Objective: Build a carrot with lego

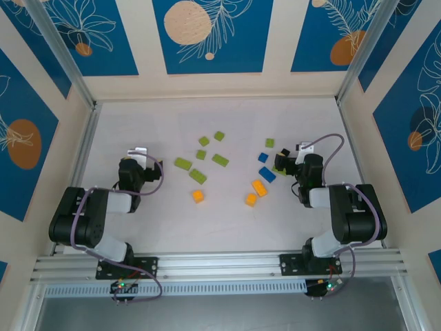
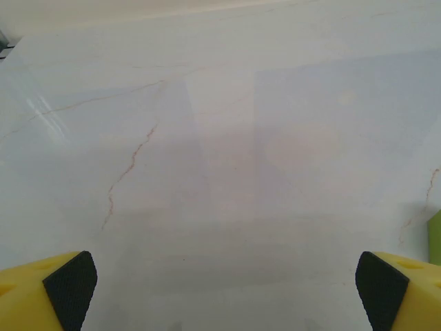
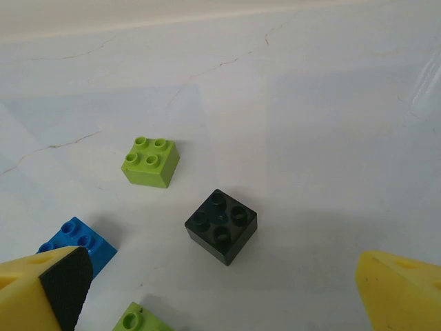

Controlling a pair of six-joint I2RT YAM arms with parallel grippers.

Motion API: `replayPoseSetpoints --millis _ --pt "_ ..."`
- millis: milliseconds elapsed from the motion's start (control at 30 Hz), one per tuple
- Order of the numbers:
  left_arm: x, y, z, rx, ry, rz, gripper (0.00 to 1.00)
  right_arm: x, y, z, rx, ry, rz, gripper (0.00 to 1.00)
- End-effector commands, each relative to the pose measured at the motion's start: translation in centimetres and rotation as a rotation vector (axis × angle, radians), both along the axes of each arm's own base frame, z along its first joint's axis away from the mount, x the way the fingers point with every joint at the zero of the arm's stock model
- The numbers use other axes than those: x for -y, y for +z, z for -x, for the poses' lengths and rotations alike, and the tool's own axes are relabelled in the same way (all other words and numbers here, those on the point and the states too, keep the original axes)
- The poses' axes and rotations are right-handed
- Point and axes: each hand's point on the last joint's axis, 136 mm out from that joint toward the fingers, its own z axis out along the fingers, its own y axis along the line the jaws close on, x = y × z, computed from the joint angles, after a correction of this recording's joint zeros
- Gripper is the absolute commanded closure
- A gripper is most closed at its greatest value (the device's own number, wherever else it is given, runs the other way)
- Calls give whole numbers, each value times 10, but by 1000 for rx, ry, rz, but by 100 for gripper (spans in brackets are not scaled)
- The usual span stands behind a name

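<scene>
Nothing joined yet: lime bricks (image 1: pixel 220 160), orange bricks (image 1: pixel 259 187) and blue bricks (image 1: pixel 267 175) lie loose mid-frame on the bench (image 1: pixel 151 227); left pincer (image 2: pixel 224 286) and right pincer (image 3: pixel 231 286) gape empty.

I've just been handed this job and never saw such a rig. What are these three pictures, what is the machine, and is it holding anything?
Two small robot arms are bolted at the near edge of a pale table. The wide picture looks down from above and behind them: the left arm on the left, the right arm on the right. The other two pictures come from a camera on each wrist; the yellow fingers at the bottom corners are that gripper's own. Loose on the table lie lime green bricks, orange bricks and blue bricks. The right gripper is open, with a black brick just ahead between its fingers. The left gripper is open over bare table. Nothing is held.
</scene>
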Motion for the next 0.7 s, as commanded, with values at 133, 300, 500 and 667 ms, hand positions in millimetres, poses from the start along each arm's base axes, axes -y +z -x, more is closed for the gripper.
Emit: replayPoseSetpoints --millis 133,300,500,667 --pt "-6 11 -9 38 18 -7 1 -4 11 -9 39 21 -5 0" --pt "-6 11 -9 38 18 -6 1 -4 11 -9 39 21 -5 0" --pt "-6 10 -8 35 18 -6 1 -4 11 -9 38 22 -5 0" --pt "-7 12 -8 45 21 -8 1 -4 11 -8 40 22 -5 0"
